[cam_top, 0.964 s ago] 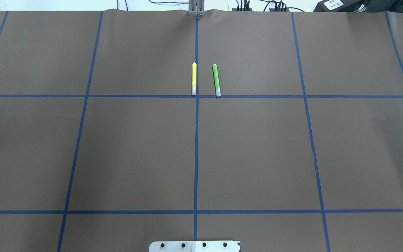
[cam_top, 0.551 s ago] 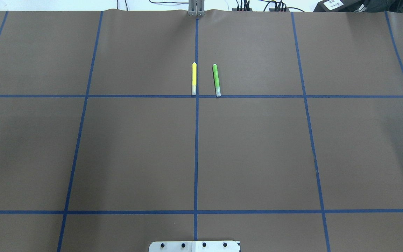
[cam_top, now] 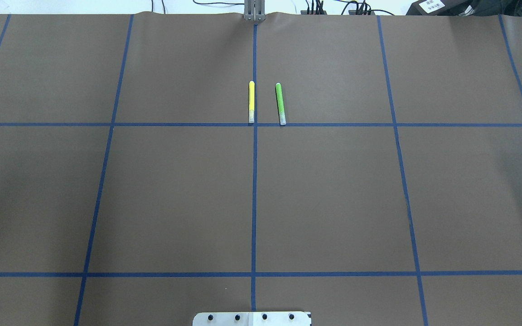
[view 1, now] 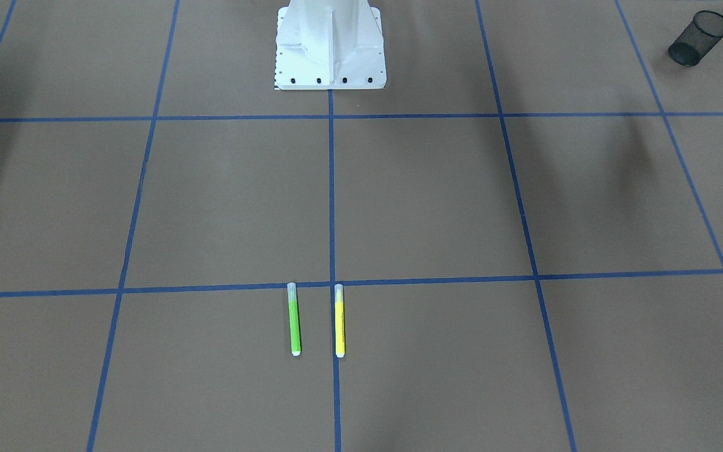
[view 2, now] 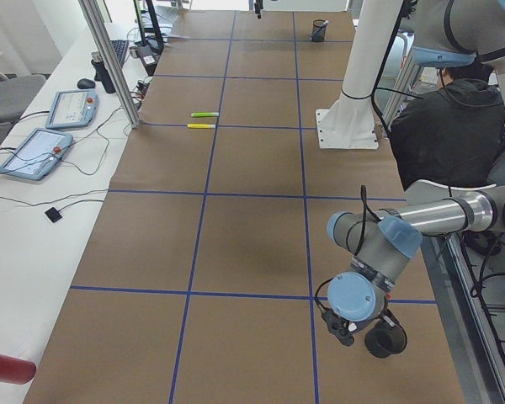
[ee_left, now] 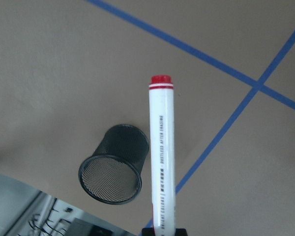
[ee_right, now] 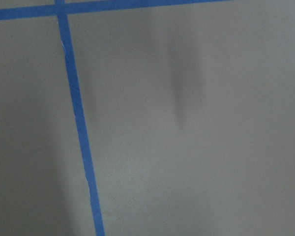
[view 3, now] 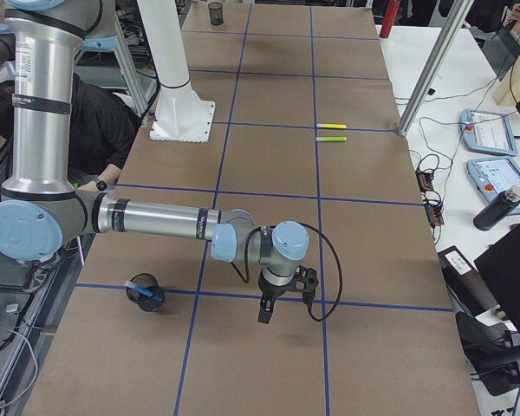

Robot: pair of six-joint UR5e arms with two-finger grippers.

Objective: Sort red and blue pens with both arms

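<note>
The red pen (ee_left: 161, 157), white-barrelled with a red end, sticks out from my left gripper (ee_left: 163, 231), which is shut on it. It hangs just right of a black mesh cup (ee_left: 113, 169), above the paper. In the exterior left view that gripper (view 2: 342, 328) is beside the same cup (view 2: 385, 338). The blue pen (view 3: 143, 290) rests inside another mesh cup (view 3: 146, 293) on my right side. My right gripper (view 3: 282, 305) hovers over the table to that cup's right; it is open. The right wrist view shows only brown paper and blue tape.
A yellow marker (cam_top: 251, 102) and a green marker (cam_top: 280, 103) lie side by side near the centre line at the far side. The white robot base (view 1: 330, 44) stands mid-table. A person (view 2: 450, 126) sits behind it. Tablets (view 2: 35, 153) lie on the side bench.
</note>
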